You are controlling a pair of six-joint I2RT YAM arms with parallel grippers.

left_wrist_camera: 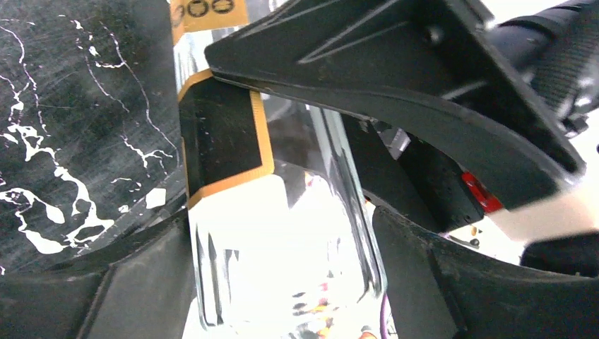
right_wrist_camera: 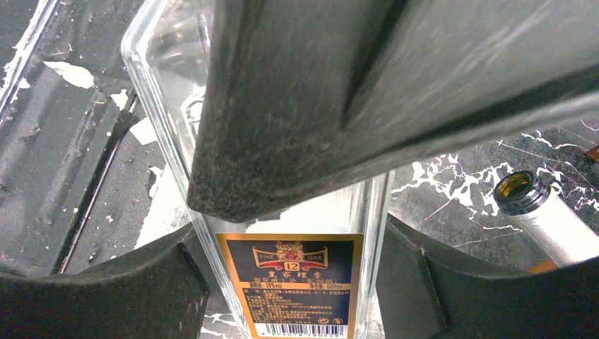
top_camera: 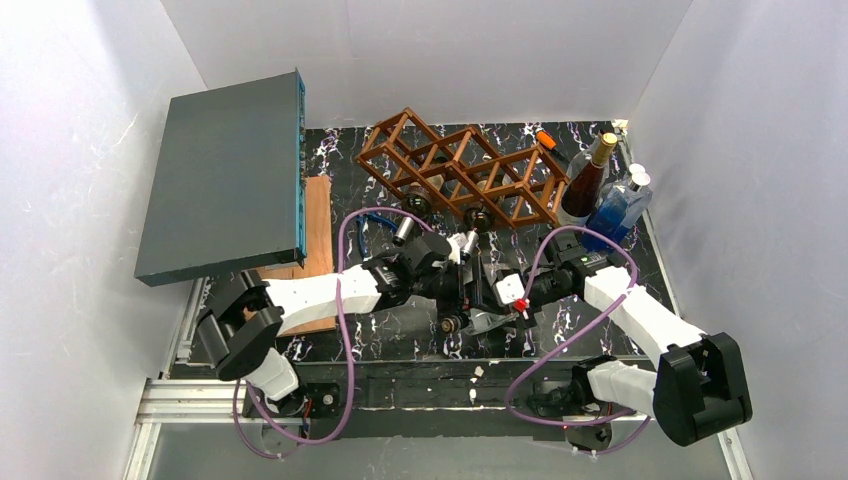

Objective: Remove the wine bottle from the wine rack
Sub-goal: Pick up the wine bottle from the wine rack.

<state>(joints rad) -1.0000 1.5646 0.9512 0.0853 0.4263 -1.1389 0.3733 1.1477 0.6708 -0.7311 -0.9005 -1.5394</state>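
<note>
A clear square wine bottle (left_wrist_camera: 282, 233) with a gold-edged dark label (right_wrist_camera: 297, 289) hangs between both grippers, in front of the brown lattice wine rack (top_camera: 460, 170). My right gripper (right_wrist_camera: 293, 240) is shut on it, both fingers pressed against the glass sides beside the label. My left gripper (left_wrist_camera: 282, 236) straddles the bottle's other end, its fingers (left_wrist_camera: 438, 282) just off the glass with a thin gap showing. The two grippers, left (top_camera: 468, 275) and right (top_camera: 502, 290), meet mid-table and hide most of the bottle in the top view.
Dark bottle necks (top_camera: 478, 215) poke out of the rack's front. A silver-necked bottle (right_wrist_camera: 526, 194) lies in the rack. A dark bottle (top_camera: 588, 178) and a blue one (top_camera: 620, 205) stand at the right. A grey flat box (top_camera: 225, 180) rests on a wooden board (top_camera: 318, 230) at the left.
</note>
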